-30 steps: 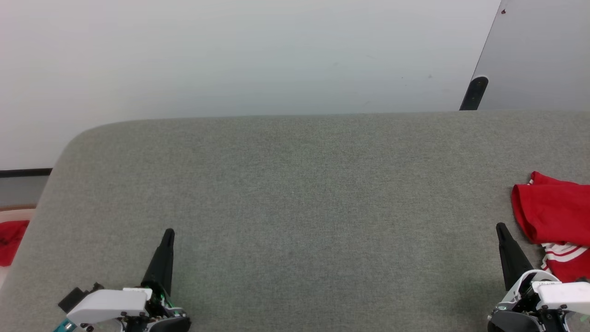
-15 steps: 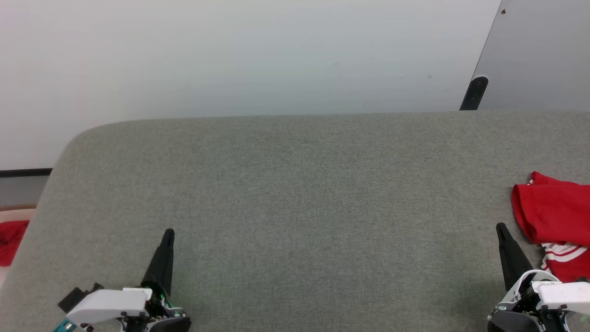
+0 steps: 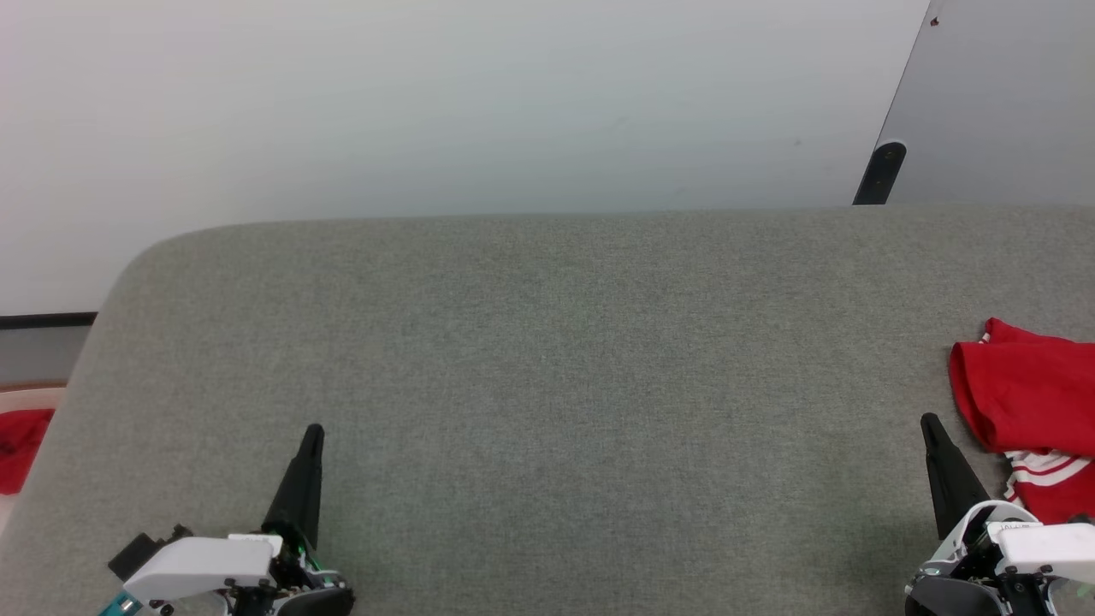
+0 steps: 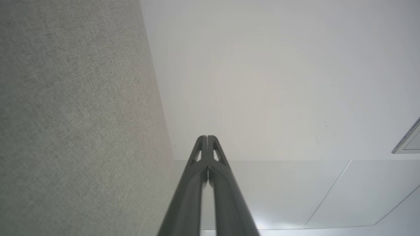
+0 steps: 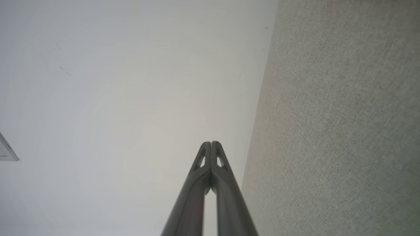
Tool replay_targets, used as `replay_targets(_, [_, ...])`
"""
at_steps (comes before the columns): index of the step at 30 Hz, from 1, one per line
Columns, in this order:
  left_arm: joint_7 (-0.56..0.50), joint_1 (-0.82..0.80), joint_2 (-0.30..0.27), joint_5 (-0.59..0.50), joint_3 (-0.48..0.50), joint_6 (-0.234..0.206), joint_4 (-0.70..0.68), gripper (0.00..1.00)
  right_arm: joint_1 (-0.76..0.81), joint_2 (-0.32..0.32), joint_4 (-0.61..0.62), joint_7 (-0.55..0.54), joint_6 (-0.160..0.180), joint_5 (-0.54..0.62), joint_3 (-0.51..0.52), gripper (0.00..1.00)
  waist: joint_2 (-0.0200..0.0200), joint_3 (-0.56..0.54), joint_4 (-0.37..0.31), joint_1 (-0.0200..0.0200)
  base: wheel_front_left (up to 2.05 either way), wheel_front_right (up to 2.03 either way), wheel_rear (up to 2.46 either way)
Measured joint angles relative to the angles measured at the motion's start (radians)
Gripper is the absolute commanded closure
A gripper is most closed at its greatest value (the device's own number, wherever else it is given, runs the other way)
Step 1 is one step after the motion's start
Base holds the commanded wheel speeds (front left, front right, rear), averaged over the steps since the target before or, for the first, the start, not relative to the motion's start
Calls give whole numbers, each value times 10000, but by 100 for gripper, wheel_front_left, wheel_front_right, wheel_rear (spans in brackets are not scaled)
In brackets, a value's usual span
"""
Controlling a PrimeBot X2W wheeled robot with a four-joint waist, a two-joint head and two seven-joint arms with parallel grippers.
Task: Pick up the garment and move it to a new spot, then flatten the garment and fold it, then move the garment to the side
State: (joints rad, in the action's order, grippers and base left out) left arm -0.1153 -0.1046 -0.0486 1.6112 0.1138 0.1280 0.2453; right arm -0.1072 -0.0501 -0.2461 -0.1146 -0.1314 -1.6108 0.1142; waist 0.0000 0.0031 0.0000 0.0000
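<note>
From my remote seat, nothing in the head view differs from a second ago. My left gripper (image 3: 313, 432) and right gripper (image 3: 927, 422) sit at the same spots with fingers pressed together, and the garment (image 3: 1022, 398) lies unmoved at the right edge of the grey table (image 3: 547, 342).

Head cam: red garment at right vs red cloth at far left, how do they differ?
The garment lies on the grey table; the cloth lies off it, past its left edge. The garment shows red-white striped bands; the cloth looks plain red. The garment is close beside the right gripper; the cloth is apart from the left gripper. Both are red and cut by the frame edge.
</note>
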Motion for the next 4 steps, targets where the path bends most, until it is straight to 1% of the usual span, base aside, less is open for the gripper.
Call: replay_targets(4, [2, 0, 0, 0, -4, 0, 0, 100, 0, 0, 0, 0, 0, 0, 0, 100, 0, 0, 0, 0, 0, 0, 0])
